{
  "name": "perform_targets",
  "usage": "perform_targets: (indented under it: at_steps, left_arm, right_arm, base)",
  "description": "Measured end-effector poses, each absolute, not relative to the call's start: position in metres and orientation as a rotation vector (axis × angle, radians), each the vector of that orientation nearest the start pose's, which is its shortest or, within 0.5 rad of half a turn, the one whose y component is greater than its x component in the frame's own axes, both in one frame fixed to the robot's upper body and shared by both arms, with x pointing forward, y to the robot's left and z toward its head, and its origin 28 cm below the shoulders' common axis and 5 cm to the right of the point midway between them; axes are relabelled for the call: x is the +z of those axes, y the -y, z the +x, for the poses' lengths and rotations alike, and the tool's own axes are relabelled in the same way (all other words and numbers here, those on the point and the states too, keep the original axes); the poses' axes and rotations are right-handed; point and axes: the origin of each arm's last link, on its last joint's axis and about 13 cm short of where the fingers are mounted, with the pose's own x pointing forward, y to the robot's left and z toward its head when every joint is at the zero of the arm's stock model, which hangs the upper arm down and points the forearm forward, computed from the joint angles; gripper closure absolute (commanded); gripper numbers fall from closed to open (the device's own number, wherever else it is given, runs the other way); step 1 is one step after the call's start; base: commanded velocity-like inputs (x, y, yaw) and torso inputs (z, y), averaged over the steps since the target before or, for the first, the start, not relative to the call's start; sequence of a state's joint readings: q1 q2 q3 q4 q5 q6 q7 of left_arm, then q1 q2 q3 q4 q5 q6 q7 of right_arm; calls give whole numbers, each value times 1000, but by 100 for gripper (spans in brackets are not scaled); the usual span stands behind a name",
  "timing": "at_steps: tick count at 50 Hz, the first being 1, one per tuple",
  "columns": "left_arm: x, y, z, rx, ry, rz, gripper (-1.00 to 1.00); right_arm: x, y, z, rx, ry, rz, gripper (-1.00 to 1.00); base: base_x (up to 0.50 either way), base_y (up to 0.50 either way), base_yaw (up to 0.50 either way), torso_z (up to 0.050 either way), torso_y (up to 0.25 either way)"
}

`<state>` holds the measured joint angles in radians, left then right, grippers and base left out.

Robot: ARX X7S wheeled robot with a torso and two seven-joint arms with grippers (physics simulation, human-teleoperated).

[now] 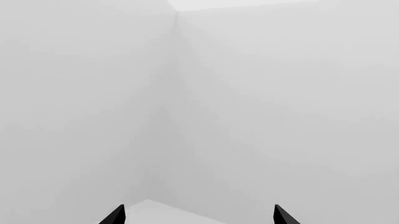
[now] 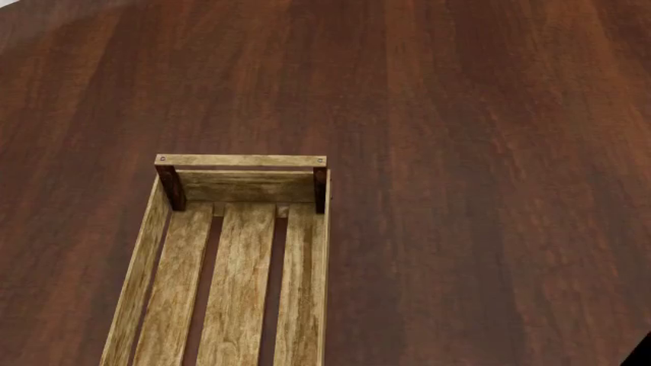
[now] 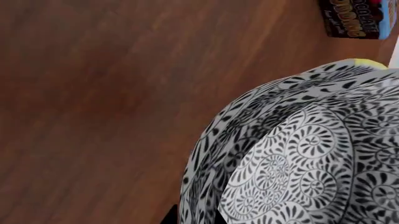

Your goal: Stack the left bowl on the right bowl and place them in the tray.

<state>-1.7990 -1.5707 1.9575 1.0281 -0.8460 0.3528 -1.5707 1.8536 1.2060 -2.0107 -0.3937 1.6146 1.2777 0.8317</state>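
Dark wooden desk (image 2: 458, 152) across the head view. Wooden tray (image 2: 239, 162) lying near-left on it, slats bare. Black-and-white swirl-patterned bowl (image 3: 299, 154) crowding the right wrist view; right pincer state impossible to tell. Left pincer (image 1: 199, 217) tips wide apart, facing pale walls.

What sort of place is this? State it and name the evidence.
Probably a simulated tabletop test scene, not a real room: a dark wooden table holding an empty slatted tray, a black-and-white patterned bowl near a chocolate box, and featureless pale walls around.
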Motion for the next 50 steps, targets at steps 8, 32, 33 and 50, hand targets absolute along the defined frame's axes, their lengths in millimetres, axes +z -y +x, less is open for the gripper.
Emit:
perform_targets:
  at_steps: [8,32,33,50]
  left_arm:
    - [263,-259,121,391,635,-104,-100]
    - [264,-259,120,387,639,-109,-100]
    - [264,-259,120,387,639,-109,-100]
    - [266,-258,119,383,646,-114,-100]
  right_arm:
    - [230,227,194,-5,-963,-1114,100]
    - [280,198,239,215,-659,-1334,100]
    - [282,196,241,224,-648,-1341,100]
    - [317,159,277,401,-417,-1439,100]
  base:
    - [0,0,0,0,0]
    - [0,0,0,0,1]
    - [0,0,0,0,0]
    - [0,0,0,0,1]
